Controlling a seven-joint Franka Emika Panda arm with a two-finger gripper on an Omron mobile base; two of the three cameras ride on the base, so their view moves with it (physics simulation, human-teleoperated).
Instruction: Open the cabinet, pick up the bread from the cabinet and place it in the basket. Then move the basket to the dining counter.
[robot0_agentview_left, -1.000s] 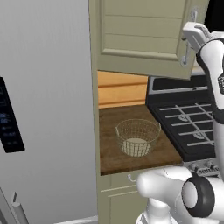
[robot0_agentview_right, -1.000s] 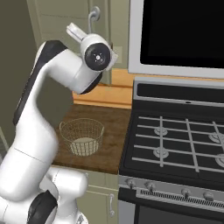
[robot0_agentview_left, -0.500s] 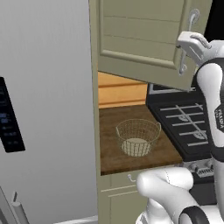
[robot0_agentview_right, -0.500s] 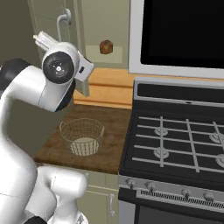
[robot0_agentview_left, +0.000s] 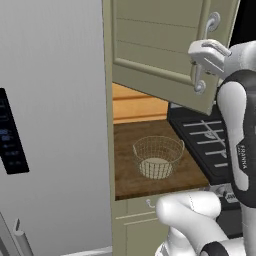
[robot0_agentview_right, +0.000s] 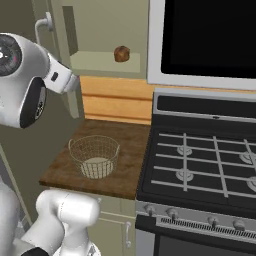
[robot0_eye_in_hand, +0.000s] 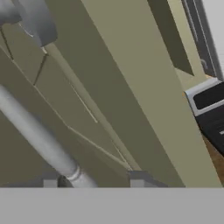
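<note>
The bread (robot0_agentview_right: 121, 53) sat on the cabinet (robot0_agentview_left: 160, 45) shelf, near its right end, well above the basket (robot0_agentview_right: 94, 156). It looked like a small, light, rounded lump, probably soft enough to dent, so a gentle pinch across its middle seemed the best hold. The basket stood on the counter (robot0_agentview_right: 131, 144), near the middle, slightly towards the front, beside the stove (robot0_agentview_right: 200, 165). Its thin wire would likely flex, and the rim seemed the natural place to take it. The cabinet door was swung open. The gripper (robot0_eye_in_hand: 89, 180) was at the door's handle (robot0_eye_in_hand: 37, 135), fingertips either side of the bar with a gap showing, so the jaws looked parted rather than clamped.
</note>
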